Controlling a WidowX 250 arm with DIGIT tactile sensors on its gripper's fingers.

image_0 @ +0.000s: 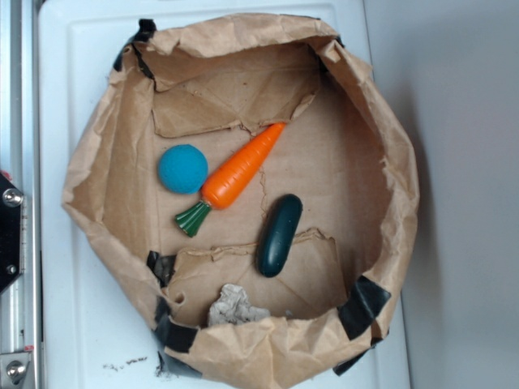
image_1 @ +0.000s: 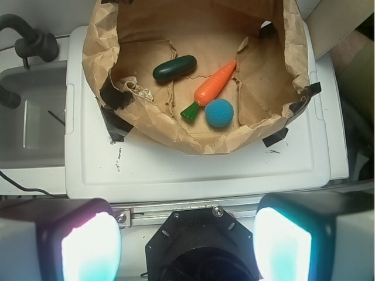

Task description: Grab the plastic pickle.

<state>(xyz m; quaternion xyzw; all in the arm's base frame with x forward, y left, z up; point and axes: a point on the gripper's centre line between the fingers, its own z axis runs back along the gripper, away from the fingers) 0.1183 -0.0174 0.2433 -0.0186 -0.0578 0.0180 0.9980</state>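
Note:
The plastic pickle point(image_0: 280, 235) point(image_1: 174, 67) is dark green, glossy and oblong. It lies on the floor of a brown paper-lined bin point(image_0: 381, 121) point(image_1: 105, 35), just right of the carrot's thick end in the exterior view. My gripper point(image_1: 186, 240) is open, its two pale fingers point(image_1: 88, 249) wide apart with nothing between them. It hangs high above the rail at the edge of the white lid, well back from the bin. The exterior view shows no gripper.
An orange carrot point(image_0: 239, 172) point(image_1: 214, 86) with a green top lies diagonally beside a blue ball point(image_0: 182, 168) point(image_1: 219, 112). A crumpled paper scrap point(image_0: 233, 308) point(image_1: 136, 88) sits by the bin wall. The bin rests on a white lid point(image_0: 81, 308) point(image_1: 193, 170). A sink point(image_1: 29, 117) is beside it.

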